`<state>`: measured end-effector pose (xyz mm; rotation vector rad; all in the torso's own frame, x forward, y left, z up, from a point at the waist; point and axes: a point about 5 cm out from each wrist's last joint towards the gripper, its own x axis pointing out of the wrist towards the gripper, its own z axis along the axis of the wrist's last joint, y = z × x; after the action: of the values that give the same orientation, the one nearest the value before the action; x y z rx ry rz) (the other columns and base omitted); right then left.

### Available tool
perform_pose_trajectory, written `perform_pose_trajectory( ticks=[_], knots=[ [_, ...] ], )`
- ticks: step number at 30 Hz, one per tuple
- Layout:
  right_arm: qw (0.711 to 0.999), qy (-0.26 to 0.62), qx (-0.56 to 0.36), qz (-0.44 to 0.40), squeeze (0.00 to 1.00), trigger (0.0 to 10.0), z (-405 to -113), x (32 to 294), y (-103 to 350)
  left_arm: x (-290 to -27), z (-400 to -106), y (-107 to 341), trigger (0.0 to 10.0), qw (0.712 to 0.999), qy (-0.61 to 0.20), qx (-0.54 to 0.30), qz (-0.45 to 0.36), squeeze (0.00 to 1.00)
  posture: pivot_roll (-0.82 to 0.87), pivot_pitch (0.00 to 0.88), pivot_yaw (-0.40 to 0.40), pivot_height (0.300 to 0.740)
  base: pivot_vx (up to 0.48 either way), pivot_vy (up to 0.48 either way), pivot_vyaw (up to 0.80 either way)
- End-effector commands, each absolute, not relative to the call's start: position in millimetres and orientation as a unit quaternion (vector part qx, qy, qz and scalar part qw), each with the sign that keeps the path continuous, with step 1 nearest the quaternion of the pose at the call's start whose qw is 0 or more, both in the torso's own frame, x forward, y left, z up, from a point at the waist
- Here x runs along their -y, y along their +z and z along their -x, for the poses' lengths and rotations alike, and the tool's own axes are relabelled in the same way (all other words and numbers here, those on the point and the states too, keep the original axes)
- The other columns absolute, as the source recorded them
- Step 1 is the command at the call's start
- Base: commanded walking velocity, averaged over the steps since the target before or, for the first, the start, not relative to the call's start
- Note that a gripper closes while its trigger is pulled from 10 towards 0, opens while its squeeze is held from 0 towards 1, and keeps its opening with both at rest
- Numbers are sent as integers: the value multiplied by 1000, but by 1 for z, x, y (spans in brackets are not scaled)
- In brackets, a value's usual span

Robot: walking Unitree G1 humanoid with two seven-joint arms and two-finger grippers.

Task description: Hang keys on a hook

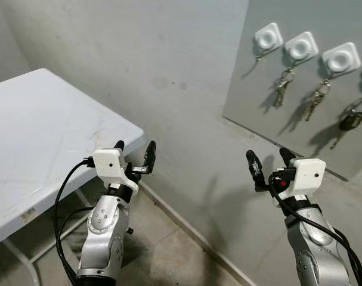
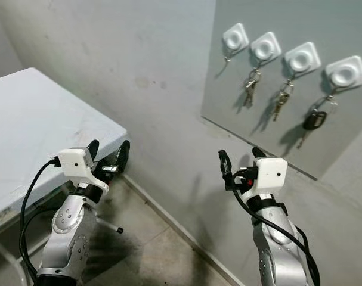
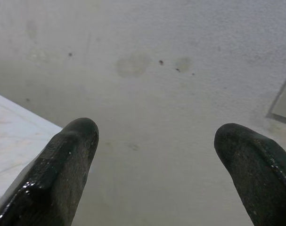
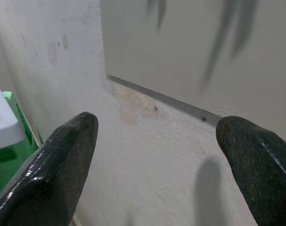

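Note:
A grey board [image 1: 270, 113] on the wall carries a row of white hooks. The leftmost hook [image 1: 268, 39] is bare. A key bunch [image 1: 282, 83] hangs under the second hook [image 1: 301, 46], another bunch [image 1: 316, 98] under the third hook [image 1: 341, 58], and a black key fob [image 2: 313, 121] under the fourth hook [image 2: 346, 72]. My left gripper [image 1: 135, 152] is open and empty, raised beside the table corner. My right gripper [image 1: 269, 159] is also open and empty, held below the board and apart from it. Its fingers [image 4: 62, 169] are below the board's lower edge.
A white folding table [image 1: 37, 131] stands at the left against the grey wall [image 1: 169, 71], its corner close to my left gripper. Bare concrete floor [image 1: 163, 250] lies below. A green object [image 4: 11, 150] partly hidden by the table corner sits low by the wall.

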<state>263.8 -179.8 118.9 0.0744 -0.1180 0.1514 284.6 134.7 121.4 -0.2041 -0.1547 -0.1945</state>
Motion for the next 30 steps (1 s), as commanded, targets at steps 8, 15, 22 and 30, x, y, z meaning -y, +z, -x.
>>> perform_pose_trajectory(
  ticks=[8, 15, 22, 30],
  knots=[
    [993, 83, 71, -33, 0, 10000, -267, 182, 129, -134, -285, 126, 10000, 986, -94, 80, 116, 0, -98, 0, -30, 740, 0, 0, 0],
    [993, 84, 70, -35, 0, 10000, -267, 182, 129, -134, -284, 127, 10000, 985, -95, 81, 118, 0, -96, 0, -30, 740, 0, 0, 0],
    [993, 85, 69, -33, 0, 10000, -267, 182, 128, -135, -285, 129, 10000, 984, -95, 82, 123, 0, -94, 0, -31, 740, 0, 0, 0],
    [994, 84, 68, -32, 0, 10000, -267, 184, 129, -135, -284, 127, 10000, 984, -92, 78, 132, 0, -95, 0, -33, 740, 0, 113, 0]
  ],
)
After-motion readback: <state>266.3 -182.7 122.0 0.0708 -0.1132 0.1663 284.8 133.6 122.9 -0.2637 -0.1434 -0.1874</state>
